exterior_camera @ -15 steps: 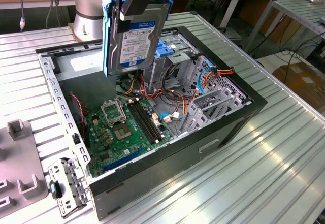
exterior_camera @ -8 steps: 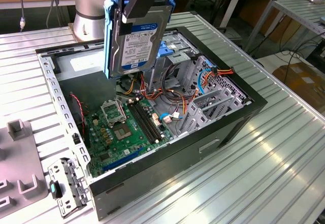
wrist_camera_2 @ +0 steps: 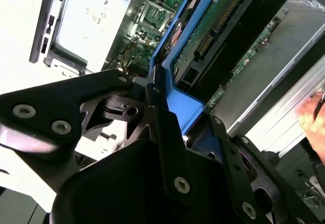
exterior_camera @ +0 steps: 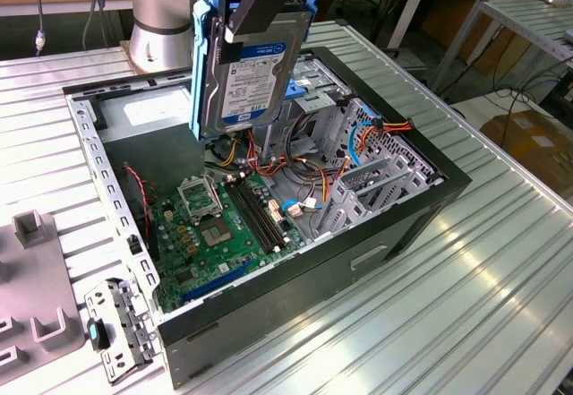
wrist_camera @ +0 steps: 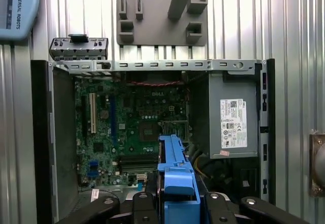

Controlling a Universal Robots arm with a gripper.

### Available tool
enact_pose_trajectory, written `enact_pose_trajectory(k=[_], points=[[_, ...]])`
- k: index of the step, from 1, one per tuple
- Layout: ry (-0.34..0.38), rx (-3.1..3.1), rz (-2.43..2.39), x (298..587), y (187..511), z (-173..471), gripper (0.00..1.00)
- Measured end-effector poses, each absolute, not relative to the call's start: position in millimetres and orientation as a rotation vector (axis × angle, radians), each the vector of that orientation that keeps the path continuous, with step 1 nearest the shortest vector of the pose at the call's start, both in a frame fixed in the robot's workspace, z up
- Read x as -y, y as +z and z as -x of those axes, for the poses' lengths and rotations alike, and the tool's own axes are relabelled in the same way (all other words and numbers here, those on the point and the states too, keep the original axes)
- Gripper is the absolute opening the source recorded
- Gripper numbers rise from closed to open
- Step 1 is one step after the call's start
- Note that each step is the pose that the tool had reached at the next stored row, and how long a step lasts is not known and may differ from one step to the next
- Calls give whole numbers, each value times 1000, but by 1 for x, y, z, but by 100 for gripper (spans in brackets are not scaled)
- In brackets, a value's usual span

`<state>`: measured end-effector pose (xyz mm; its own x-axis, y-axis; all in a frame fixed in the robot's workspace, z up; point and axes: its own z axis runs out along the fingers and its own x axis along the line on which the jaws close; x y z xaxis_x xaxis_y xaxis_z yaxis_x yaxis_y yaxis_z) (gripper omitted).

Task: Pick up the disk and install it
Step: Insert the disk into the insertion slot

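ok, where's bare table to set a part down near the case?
Ribbed table on the exterior view's right of the case is bare. The exterior view's left is crowded: grey fixture, metal bracket. Gripper holds disk above case.

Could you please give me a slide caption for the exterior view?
The pincer holds the disk on edge over the open computer case.

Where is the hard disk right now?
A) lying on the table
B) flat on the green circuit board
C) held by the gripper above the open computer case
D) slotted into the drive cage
C: in the exterior view the gripper holds the disk on edge in the air over the open computer case.
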<state>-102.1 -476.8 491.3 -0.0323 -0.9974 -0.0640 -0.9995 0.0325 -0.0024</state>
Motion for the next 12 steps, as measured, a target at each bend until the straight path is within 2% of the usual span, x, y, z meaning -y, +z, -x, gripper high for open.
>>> enact_pose_trajectory(k=[12], points=[[61, -2225, 2154, 480, 491, 86, 37]])
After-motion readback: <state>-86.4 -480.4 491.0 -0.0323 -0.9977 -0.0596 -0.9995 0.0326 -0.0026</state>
